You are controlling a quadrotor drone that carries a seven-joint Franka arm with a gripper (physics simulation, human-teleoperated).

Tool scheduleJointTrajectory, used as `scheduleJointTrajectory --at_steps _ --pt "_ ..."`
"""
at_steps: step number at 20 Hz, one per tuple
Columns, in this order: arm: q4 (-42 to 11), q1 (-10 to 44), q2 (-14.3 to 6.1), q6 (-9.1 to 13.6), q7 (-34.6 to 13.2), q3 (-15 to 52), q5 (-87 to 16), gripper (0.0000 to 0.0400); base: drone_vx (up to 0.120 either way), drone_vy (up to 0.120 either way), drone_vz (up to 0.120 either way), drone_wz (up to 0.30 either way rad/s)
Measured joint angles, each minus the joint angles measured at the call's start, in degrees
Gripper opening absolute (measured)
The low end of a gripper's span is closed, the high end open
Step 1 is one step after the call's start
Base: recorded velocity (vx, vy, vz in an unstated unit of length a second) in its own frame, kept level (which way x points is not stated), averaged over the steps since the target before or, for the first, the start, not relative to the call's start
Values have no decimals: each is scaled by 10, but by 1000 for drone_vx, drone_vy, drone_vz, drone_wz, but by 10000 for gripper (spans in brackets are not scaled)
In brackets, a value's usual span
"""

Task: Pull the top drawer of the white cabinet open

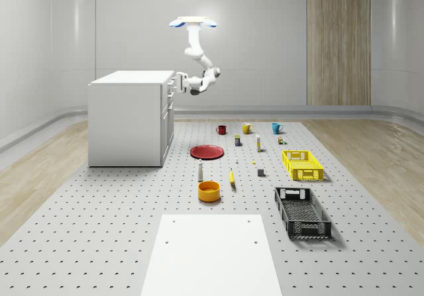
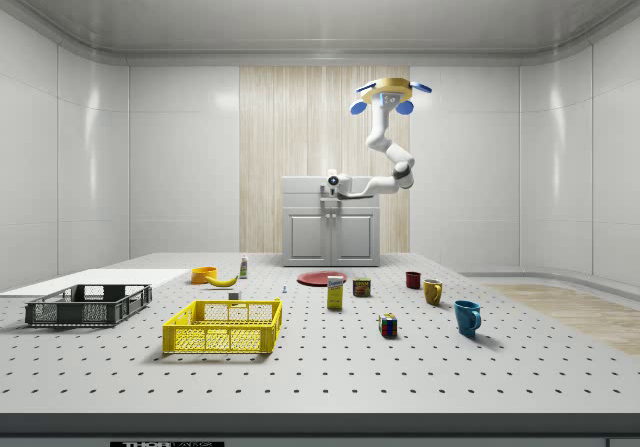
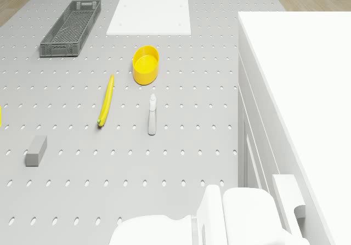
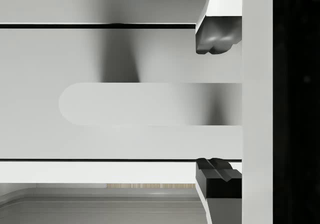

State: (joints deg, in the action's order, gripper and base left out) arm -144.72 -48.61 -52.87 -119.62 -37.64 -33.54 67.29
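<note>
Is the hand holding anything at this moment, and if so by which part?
Nothing is held yet. The hand is open, its fingers straddling the top drawer's handle near one end without closing on it.

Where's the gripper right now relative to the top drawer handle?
The gripper is at the white cabinet's front, its fingers open above and below the top drawer handle; the drone hovers beside the cabinet.

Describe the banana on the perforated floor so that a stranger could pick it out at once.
Start at the big white cabinet and go to the round red plate on the floor in front of its drawers. Nearer the whole-scene camera than the plate, a small white bottle stands by a round orange-yellow bowl. The slim yellow banana lies flat beside them, the one long, curved thing there.
</note>
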Motion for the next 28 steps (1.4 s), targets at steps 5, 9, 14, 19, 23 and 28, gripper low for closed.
scheduleJointTrajectory --at_steps 5,9,14,19,23,28 --pt "0 6 3 4 2 3 4 167 0 0 0 0" --pt "1 10 6 8 4 6 7 128 0 0 0 0" --pt "3 12 4 8 -7 9 2 123 0 0 0 0" --pt "2 18 6 16 -1 6 2 119 0 0 0 0" --pt "-1 18 2 45 28 -38 -86 400 0 0 0 0" --pt "51 179 181 266 83 -3 112 309 0 0 0 0"
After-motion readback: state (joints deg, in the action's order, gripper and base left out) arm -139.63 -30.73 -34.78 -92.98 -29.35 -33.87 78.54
